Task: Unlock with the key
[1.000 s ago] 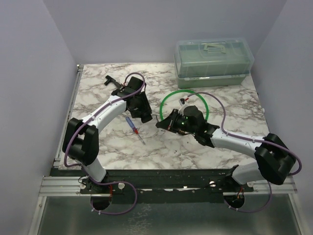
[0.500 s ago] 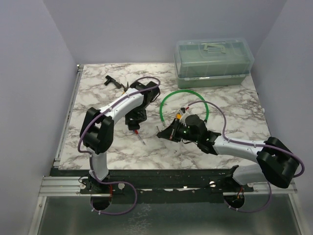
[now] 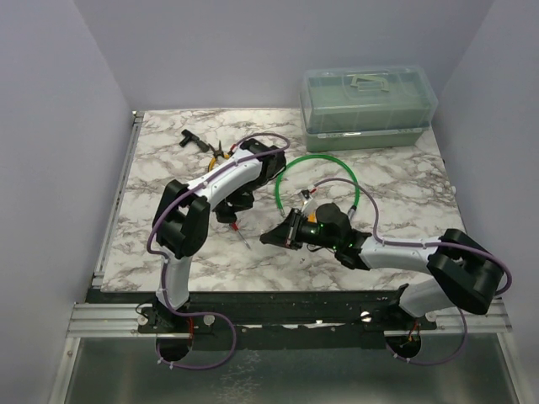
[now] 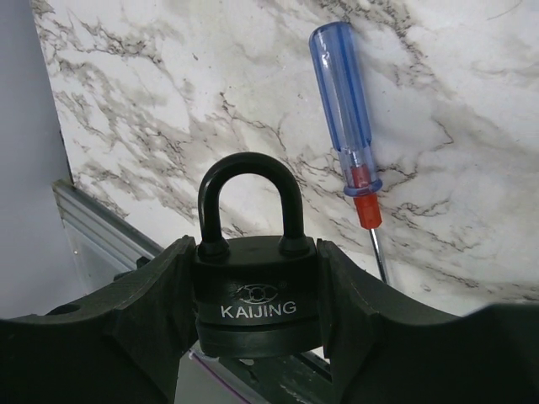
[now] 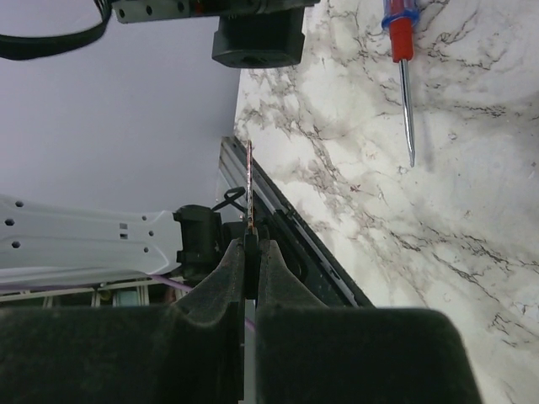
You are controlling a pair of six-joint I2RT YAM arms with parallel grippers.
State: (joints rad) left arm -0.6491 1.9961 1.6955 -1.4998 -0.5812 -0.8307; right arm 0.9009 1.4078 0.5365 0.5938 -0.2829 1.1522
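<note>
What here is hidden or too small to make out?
Padlock underside: left wrist view, sunk between the left fingers.
Key teeth: right wrist view, seen edge-on; top view, too small.
Screwdriver tip: left wrist view, behind a finger.
Box contents: top view, cloudy plastic.

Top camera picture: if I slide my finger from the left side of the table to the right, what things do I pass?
Small black tool → screwdriver → right gripper → green ring → clear toolbox. The left gripper overlaps the screwdriver, so it is left out.
</note>
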